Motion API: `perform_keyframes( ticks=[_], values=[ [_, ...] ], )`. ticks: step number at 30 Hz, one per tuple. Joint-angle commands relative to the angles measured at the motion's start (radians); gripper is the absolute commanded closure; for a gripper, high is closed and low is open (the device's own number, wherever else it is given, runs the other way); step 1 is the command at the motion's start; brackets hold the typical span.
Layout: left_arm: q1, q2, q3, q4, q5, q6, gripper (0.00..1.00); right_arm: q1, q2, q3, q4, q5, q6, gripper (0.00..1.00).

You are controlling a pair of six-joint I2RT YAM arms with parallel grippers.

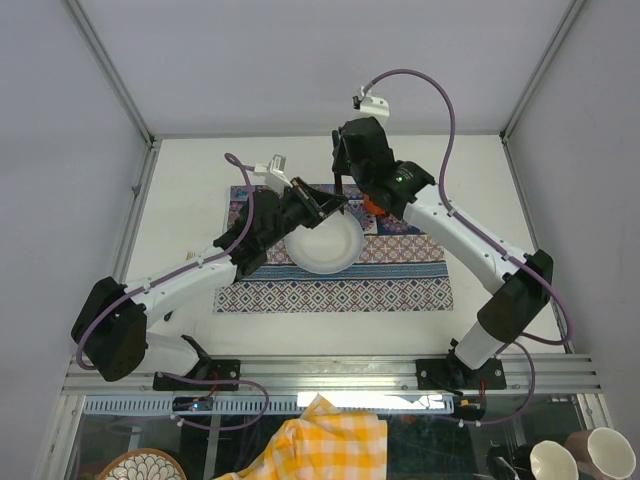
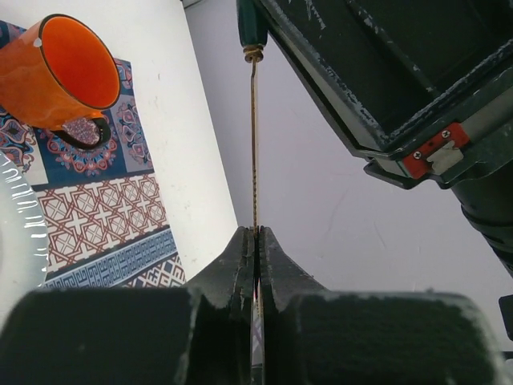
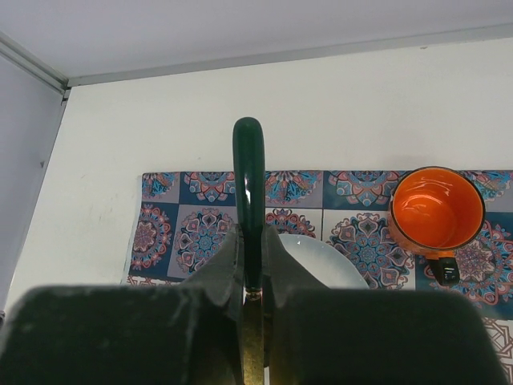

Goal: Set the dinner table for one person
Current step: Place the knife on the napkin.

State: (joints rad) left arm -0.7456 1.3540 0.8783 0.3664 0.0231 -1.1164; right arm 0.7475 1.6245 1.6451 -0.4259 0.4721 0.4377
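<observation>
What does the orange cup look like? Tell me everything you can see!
The orange cup is shiny, maybe glazed ceramic, orange inside and out, with a thin dark rim and a dark handle. It is empty and stands upright on the patterned cloth, near the white plate but apart from it. Nothing else touches it.

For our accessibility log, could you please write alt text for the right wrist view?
The right arm's dark fingers clamp a green-handled brass-coloured utensil. Beyond lie a round white plate and a glossy orange mug on a blue-and-purple patterned cloth.
</observation>
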Motion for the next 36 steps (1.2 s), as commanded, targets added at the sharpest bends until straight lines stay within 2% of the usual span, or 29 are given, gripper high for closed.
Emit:
perform_keyframes(
  ticks=[1,7,12,17,23,28,33,36],
  values=[
    [-0.015,-0.01,0.039,0.063,0.025,0.008,1.0,0.003,-0.009,0.056,0.028,0.003,0.003,1.0],
    [-0.016,-0.013,0.057,0.017,0.022,0.019,1.0,0.003,-0.024,0.058,0.01,0.028,-0.001,1.0],
    [-0.017,-0.036,0.068,-0.057,0.011,0.058,1.0,0.003,-0.065,0.067,-0.02,0.1,-0.063,0.67],
    [-0.016,-0.063,0.084,-0.167,-0.004,0.105,1.0,0.003,-0.086,0.104,-0.095,0.119,-0.109,0.5],
    [-0.014,-0.13,0.11,-0.351,-0.051,0.156,1.0,0.003,-0.143,0.108,-0.239,0.133,-0.127,0.41],
    [0.009,-0.191,0.21,-0.613,-0.046,0.194,1.0,0.002,-0.172,0.127,-0.449,0.121,-0.2,0.35],
    [0.093,-0.269,0.301,-0.907,0.047,0.246,1.0,0.003,-0.232,0.125,-0.572,0.083,-0.261,0.34],
    [0.197,-0.318,0.348,-1.085,0.191,0.286,1.0,0.002,-0.295,0.102,-0.606,0.069,-0.274,0.34]
  ],
)
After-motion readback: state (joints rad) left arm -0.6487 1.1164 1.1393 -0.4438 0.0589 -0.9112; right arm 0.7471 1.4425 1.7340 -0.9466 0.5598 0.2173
